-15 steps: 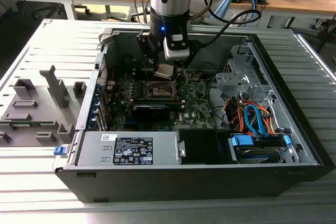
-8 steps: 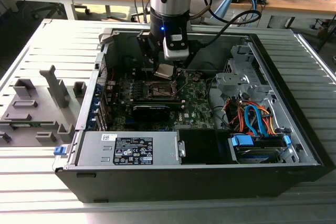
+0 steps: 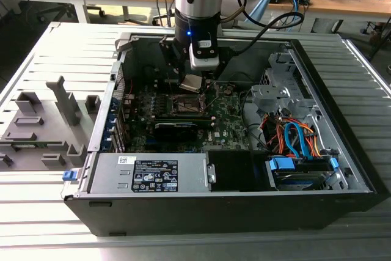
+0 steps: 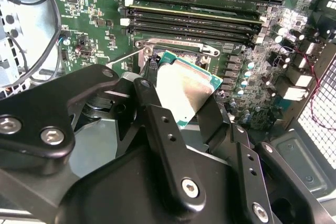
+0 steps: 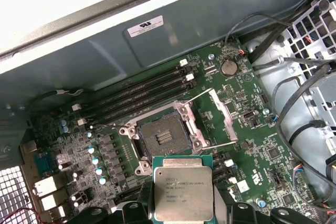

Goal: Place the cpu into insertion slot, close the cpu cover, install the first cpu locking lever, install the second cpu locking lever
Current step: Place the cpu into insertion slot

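Your gripper (image 4: 181, 107) is pinching the cpu (image 4: 188, 85) by two opposite edges between its black fingers (image 4: 153, 109), with the dull metal top facing up. In the exterior view you are holding the chip low inside the open computer case (image 3: 214, 211), above the green circuit board (image 3: 229, 114) and close to the insertion slot (image 3: 183, 104), but not touching it.

In the first wrist view the cpu (image 5: 182, 187) is hanging just short of the insertion slot (image 5: 160, 136), whose dark centre is lying bare with nothing seated in it. The cpu cover (image 5: 224, 115) is standing swung open along one side of the socket. One locking lever (image 5: 194, 96) is sticking up free beside it, and a second locking lever (image 5: 223, 144) is angling out unlatched on the neighbouring side.

By that reading you are working on the first step: none of the four is finished. The placing, the closing of the cover and both levers are all waiting.

Your arm is coming straight down from above into the case, with the wrist upright over the far half of the board and the tool pointing down at the socket area.
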Available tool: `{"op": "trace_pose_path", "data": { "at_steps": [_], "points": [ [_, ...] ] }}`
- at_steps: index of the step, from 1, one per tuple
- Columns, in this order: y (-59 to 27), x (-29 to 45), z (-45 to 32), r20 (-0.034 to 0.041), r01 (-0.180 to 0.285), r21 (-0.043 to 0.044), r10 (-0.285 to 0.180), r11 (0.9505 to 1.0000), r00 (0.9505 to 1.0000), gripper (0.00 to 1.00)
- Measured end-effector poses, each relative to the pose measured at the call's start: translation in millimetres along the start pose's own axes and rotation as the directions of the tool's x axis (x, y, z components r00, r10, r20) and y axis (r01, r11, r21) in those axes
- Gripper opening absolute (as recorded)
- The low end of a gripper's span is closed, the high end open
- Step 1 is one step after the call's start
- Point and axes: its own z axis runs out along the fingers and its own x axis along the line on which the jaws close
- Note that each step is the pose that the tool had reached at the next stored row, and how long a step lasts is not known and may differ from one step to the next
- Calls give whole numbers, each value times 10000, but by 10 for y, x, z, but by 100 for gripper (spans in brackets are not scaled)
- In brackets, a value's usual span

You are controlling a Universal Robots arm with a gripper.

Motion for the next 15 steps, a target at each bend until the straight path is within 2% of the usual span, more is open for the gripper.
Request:
{"op": "trace_pose_path", "data": {
  "at_steps": [15],
  "points": [
    [0, 0, 1, 29, -334, 6, 334, 9994, 9994, 54]
  ]
}}
